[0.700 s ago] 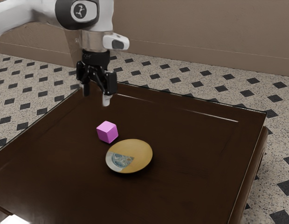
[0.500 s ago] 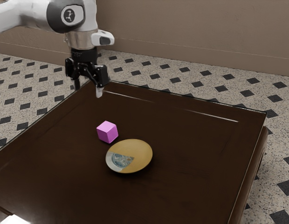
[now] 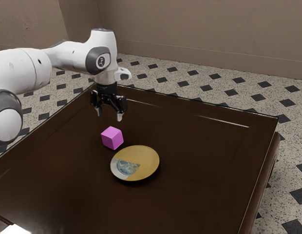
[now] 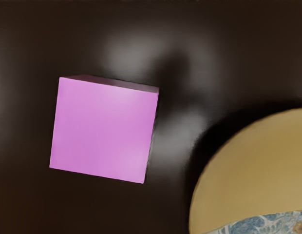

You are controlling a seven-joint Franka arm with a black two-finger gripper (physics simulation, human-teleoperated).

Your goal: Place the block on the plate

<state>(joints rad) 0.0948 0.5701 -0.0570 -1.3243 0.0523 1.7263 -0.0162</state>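
Exterior view: the jaws stand wide and empty at upper left of centre, above the pink block, which sits on the tabletop, left of centre near the plate.

Wrist view: flat faces, apart from the plate; probably light, stiff, slightly slippery. Best pinched squarely across opposite upright sides.

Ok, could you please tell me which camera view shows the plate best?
The exterior view: it shows the plate whole, its yellow area and patterned patch. The wrist view shows part of it, yellow area and patterned patch both cut off by the frame.
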